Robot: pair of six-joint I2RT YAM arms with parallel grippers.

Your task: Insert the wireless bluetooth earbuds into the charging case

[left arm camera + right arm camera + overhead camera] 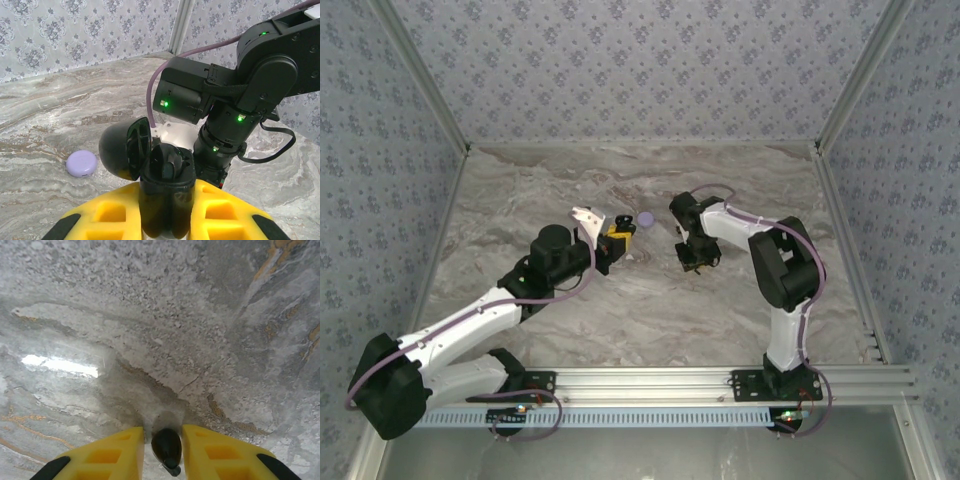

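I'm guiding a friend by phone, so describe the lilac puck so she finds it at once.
On the marble table, find the left gripper holding an open black case near the middle. Just beyond it lies the lilac puck, flat on the bare stone. It is the one round, lilac thing there; the case is black.

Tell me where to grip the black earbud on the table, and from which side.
Pinch the black earbud across its rounded body, coming down from above: it lies on the table, its narrow end offers little; the right gripper straddles it.

Soft, even light with a white glare streak on the marble table (60,366)
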